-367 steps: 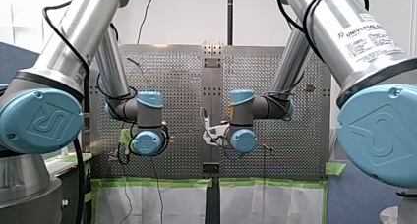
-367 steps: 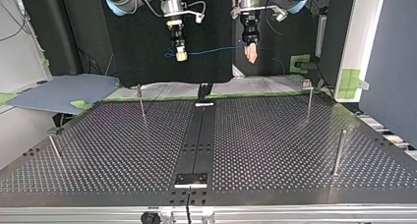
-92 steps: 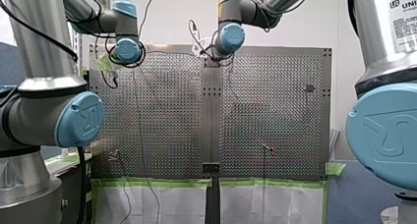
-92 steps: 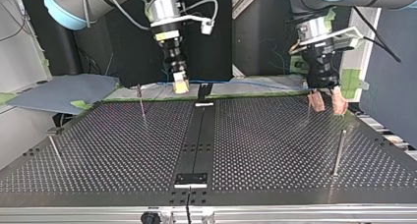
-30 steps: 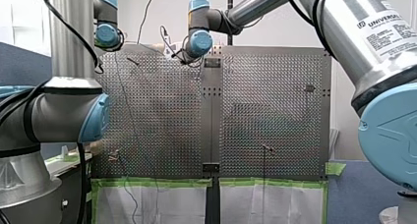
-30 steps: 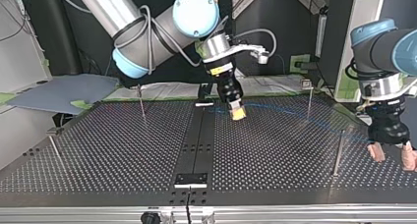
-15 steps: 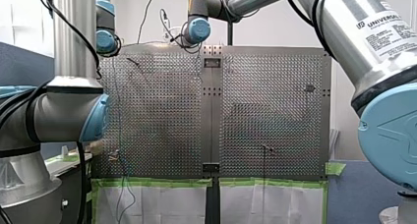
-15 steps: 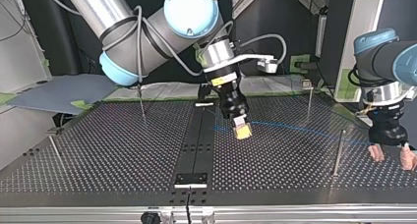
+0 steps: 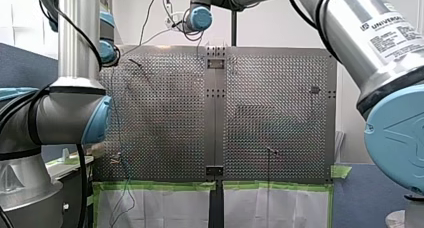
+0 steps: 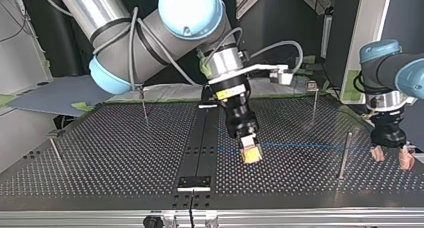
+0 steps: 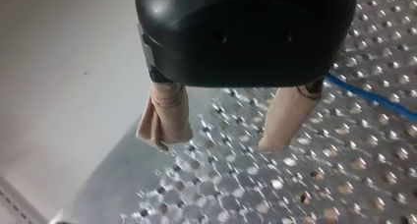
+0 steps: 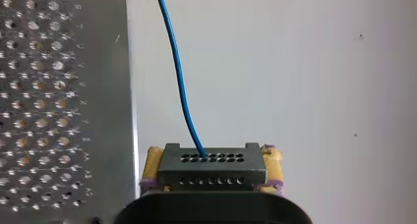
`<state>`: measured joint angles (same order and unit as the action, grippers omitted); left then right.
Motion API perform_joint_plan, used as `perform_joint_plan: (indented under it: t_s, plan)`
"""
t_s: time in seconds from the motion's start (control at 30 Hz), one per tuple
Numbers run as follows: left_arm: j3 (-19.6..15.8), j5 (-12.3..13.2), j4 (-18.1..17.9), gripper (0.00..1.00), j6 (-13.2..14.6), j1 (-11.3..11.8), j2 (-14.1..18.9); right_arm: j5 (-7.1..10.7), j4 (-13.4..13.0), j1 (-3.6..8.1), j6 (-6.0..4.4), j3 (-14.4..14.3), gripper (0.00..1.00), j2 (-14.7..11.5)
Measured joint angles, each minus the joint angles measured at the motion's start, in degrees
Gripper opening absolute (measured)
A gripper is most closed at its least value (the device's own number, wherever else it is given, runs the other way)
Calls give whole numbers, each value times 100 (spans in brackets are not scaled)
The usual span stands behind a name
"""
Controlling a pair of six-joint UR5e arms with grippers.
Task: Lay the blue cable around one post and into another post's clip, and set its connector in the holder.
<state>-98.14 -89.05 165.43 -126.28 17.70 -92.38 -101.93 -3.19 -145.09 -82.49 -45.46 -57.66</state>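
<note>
Right fingers [image 12: 152, 167] clenched on black connector [image 12: 211, 165], yellow pads at both its sides, blue cable [image 12: 179, 86] leading out ahead from it. Left fingers [image 11: 164, 116] spread apart, grasping nothing, close over perforated tabletop [image 11: 344, 184], cable trailing just beside one of them, upright post [image 10: 344, 155] between both pairs.

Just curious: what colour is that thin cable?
The cable is blue, clearest in the right wrist view.
</note>
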Motion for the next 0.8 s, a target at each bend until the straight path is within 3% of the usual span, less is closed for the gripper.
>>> perform_joint_plan:
  t_s: [0.57,0.67,0.8]
  plan:
    - [0,159,-123,100,1,109,-284,-16,12,-93,69,73,12,478]
    - [3,198,-142,100,17,119,-357,-44,47,-86,36,94,12,548]
    - [4,240,-142,100,133,115,-492,-191,125,-33,-113,100,12,579]
